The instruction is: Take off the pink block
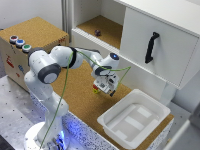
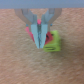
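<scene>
In the wrist view my gripper [image 2: 40, 44] is shut, its light blue fingers [image 2: 35, 31] meeting at the tips. The pink block [image 2: 49, 36] lies behind them, with pink showing on both sides of the fingers. It sits on top of the green block [image 2: 55, 44] on the cork surface. The fingers hide most of the pink block. In the exterior view the gripper [image 1: 103, 87] hangs low over the cork board, right at a small cluster of blocks [image 1: 96, 89] where yellow, red and green show.
A white tray [image 1: 134, 118] sits on the exterior view's right of the gripper. Behind stands a white cabinet with an open shelf [image 1: 102, 27] and a door with a black handle [image 1: 151, 46]. A box with buttons [image 1: 20, 42] stands at the left.
</scene>
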Robot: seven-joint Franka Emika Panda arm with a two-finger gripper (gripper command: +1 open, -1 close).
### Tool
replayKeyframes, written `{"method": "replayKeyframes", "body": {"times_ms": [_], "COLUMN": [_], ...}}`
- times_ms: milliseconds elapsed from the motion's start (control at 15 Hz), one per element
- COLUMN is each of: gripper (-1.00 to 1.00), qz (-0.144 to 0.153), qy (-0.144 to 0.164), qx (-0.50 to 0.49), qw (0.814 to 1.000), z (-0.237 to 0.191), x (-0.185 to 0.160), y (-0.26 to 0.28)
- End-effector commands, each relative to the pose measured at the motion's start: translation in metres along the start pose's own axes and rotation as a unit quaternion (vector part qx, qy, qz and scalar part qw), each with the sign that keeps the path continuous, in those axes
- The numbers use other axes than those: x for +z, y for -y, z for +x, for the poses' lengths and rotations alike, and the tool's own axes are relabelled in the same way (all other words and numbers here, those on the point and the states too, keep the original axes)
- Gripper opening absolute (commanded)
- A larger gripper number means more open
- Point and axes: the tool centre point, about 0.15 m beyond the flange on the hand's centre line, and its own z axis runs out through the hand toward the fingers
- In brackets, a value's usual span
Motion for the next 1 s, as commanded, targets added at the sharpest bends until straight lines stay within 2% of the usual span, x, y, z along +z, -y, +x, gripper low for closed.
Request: {"method": "replayKeyframes", "body": {"times_ms": [0,200,400,600,800,933], "gripper": [-1.00,-1.00,-1.00,-1.00,-1.00,-1.00], "qz": [0.011,0.011,-0.005,-0.050,-0.109,-0.131], "qy": [-0.013,-0.021,-0.029,-0.036,-0.049,-0.061], "qx": [-0.020,-0.030,-0.024,0.004,0.032,0.050], "qw": [1.000,0.999,0.999,0.998,0.992,0.988], "z": [-0.039,-0.040,-0.043,-0.043,-0.033,-0.024], "x": [0.006,0.007,0.000,0.001,0.000,-0.003], "y": [0.073,0.080,0.067,0.037,-0.001,-0.025]}}
